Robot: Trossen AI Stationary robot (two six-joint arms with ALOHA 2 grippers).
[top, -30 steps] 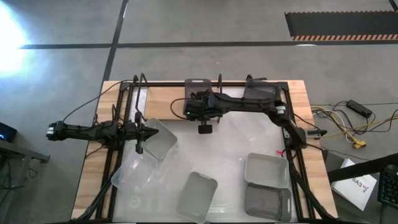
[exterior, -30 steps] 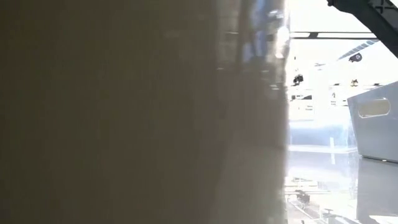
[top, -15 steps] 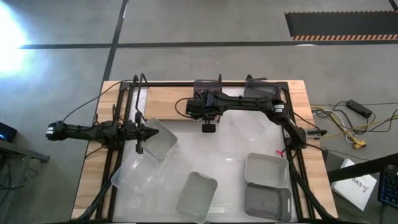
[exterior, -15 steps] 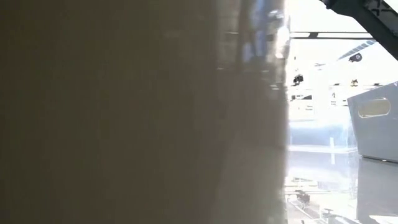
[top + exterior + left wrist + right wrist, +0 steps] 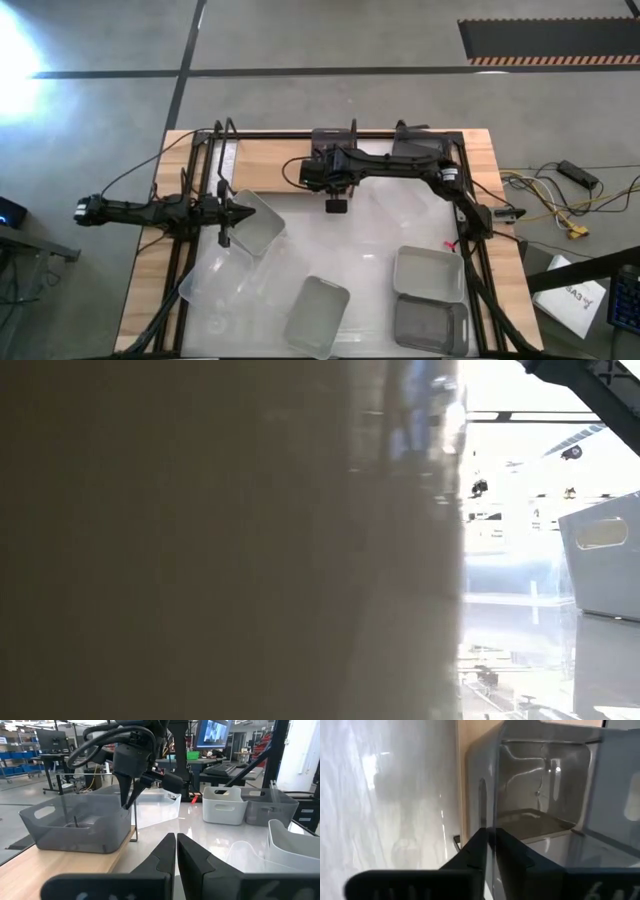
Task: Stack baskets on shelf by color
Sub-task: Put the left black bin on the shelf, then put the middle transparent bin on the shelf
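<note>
A dark grey see-through basket (image 5: 330, 141) stands on the wooden shelf (image 5: 270, 165) at the table's far edge, and also shows in the left wrist view (image 5: 75, 825). My right gripper (image 5: 329, 162) stands over the basket's near end and is starting to open. My left gripper (image 5: 246, 211) is shut and empty. It hovers at the table's left above a whitish basket (image 5: 256, 226), beside a clear basket (image 5: 225, 285). My right gripper is letting go of the dark grey basket's near end wall at its rim (image 5: 491, 822), beside the handle slot (image 5: 482, 795). One finger is inside the basket and one outside. The fingers (image 5: 128, 795) come from above, pointing down. The basket's bottom rests on the shelf plank.
Another clear basket (image 5: 400, 205) lies near the shelf. A whitish basket (image 5: 430, 272) and a grey one (image 5: 430, 325) stand at the near right, and a light one (image 5: 318, 312) at the near middle. A basket wall (image 5: 220, 540) fills most of the low view.
My right gripper has gone a little toward the table's right edge, taking the dark grey basket along the shelf, and has then begun to open.
</note>
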